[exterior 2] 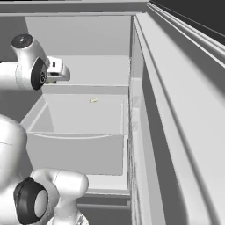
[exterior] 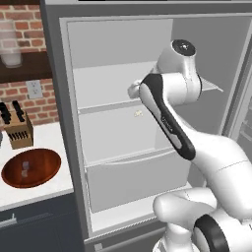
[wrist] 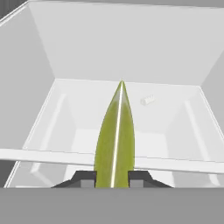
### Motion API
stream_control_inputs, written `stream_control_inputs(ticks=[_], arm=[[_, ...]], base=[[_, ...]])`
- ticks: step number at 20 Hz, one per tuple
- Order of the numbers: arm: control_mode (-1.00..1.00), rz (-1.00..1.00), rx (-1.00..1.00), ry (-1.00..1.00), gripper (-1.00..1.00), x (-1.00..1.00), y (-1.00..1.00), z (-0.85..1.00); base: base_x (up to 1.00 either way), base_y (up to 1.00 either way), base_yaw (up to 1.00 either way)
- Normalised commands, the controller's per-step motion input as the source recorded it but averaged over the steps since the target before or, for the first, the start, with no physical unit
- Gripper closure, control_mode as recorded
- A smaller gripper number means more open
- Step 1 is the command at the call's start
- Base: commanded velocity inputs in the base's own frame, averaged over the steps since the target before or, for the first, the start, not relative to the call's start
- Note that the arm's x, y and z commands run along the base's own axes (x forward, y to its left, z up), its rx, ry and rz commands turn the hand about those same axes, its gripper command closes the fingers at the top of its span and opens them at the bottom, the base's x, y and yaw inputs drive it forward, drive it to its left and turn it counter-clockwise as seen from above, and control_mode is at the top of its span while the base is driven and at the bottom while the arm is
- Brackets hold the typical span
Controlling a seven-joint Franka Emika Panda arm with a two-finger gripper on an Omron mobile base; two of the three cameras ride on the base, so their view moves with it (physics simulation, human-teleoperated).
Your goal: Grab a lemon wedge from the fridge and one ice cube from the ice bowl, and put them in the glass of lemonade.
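Observation:
The lemon wedge (wrist: 114, 135), a slim yellow-green sliver seen edge-on, stands up between my gripper's (wrist: 112, 177) two dark fingertips (wrist: 85, 177), which are shut on it. The hand points into the open fridge (exterior: 59, 98), just above the front lip of a pale grey shelf (wrist: 52, 154). In the right base view the hand (exterior 2: 56, 70) hovers at the fridge's upper shelf level. The reddish-brown ice bowl (exterior: 31, 167) sits on the white counter left of the fridge, with pale cubes in it. The glass of lemonade is out of view.
A small pale piece (wrist: 147, 100) lies at the back of the fridge shelf. A knife block (exterior: 17, 129) stands behind the bowl. A frosted glass (exterior: 10, 47) rests on a wall shelf. The open fridge door (exterior 2: 176, 132) runs along the right.

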Motion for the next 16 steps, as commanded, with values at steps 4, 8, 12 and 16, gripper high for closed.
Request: stream_control_inputs(ticks=[4, 8, 12, 16], arm=[[-1.0, 0.03, 0.02, -0.14, 1.0, -1.0, -0.22, 0.0], [-1.0, 0.04, 0.0, -0.01, 1.0, -1.0, -0.11, 0.08], [-1.0, 0.04, 0.0, 0.03, 1.0, -1.0, -0.03, 0.08], [-1.0, 0.06, -0.01, 0.22, 1.0, -1.0, 0.0, 0.0]], base=[[0.0, 0.0, 0.0], [0.0, 0.0, 0.0], [0.0, 0.0, 0.0], [0.0, 0.0, 0.0]])
